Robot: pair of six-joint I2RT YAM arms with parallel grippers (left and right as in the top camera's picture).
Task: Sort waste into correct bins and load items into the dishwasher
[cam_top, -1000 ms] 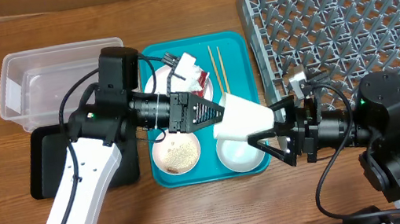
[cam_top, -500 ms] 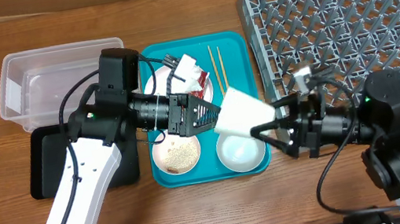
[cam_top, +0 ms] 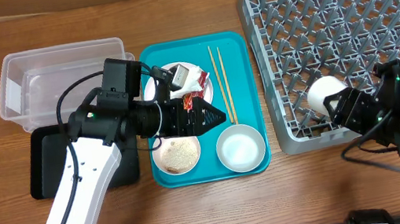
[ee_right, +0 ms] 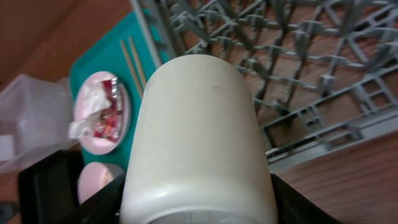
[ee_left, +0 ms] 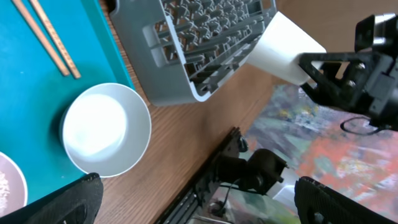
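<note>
Cup, white and lying on its side, sits in the right jaws, which are clamped on its narrower end. It hangs over the near left corner of the rack, wider end turned toward the teal tray; whether it touches the pegs I cannot tell. From the right wrist it fills most of the view, with the rack's lattice behind it.

Left jaws stand wide apart and hold nothing. They hover over the middle of the teal tray, just beside the near ends of the chopsticks, which lie side by side along the tray's right part.

On the tray's far side the plate carries the napkin and the red packet, the two touching. On the near side two bowls sit next to each other: the rice bowl on the left with rice in it, and the white bowl on the right.

Left of the teal tray the clear tub stands on the wooden surface, and the black tray lies just in front of it, partly under the left arm
</note>
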